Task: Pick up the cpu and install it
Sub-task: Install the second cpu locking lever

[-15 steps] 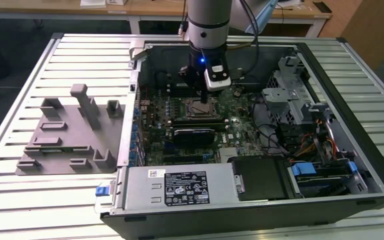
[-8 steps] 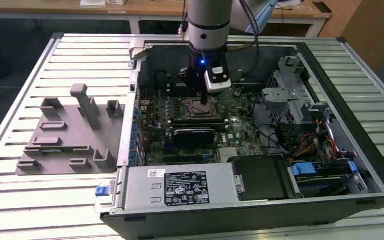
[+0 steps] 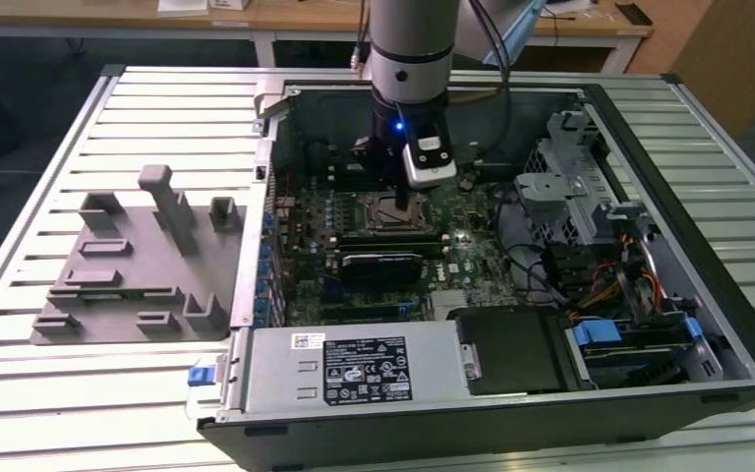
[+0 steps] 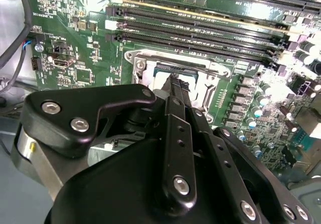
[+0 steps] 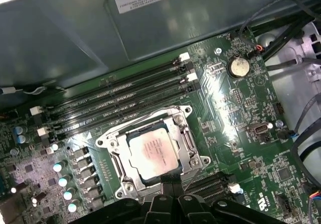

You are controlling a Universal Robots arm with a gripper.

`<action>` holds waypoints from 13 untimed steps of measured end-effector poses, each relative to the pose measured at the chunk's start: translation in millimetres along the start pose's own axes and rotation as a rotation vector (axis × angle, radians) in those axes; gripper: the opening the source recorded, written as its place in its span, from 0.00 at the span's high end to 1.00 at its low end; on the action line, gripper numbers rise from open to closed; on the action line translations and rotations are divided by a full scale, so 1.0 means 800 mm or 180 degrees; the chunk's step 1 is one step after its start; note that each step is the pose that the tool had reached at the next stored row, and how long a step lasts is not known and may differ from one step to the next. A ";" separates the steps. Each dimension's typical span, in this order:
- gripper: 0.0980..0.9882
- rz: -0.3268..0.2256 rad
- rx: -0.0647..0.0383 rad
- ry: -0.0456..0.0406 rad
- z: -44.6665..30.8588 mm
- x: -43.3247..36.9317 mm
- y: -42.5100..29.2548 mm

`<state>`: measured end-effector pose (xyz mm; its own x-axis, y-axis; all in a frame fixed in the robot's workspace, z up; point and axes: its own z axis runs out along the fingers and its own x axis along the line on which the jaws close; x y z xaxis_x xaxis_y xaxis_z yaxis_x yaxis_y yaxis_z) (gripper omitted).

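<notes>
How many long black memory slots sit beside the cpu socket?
4 long black memory slots, side by side between the silver socket frame holding the cpu and the grey case wall; none seems hidden.

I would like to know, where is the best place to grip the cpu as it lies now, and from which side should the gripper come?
The cpu lies flat inside the metal socket frame, top plate up. The frame closely borders its edges, so a sideways approach looks blocked. Probably best is straight from above, fingers pinching two opposite edges of the raised plate. The gripper is already directly over it.
</notes>
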<state>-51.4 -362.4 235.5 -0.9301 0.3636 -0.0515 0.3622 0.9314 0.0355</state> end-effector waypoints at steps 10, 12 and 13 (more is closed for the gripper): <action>0.99 0.0000 0.0005 -0.0002 -0.0001 -0.002 -0.0055; 0.99 0.0000 0.0005 -0.0002 -0.0001 -0.002 -0.0063; 0.99 0.0000 0.0006 -0.0002 -0.0001 -0.003 -0.0068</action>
<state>-51.4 -368.3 235.5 -0.9301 0.3635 -0.0522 0.3622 0.9315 0.0336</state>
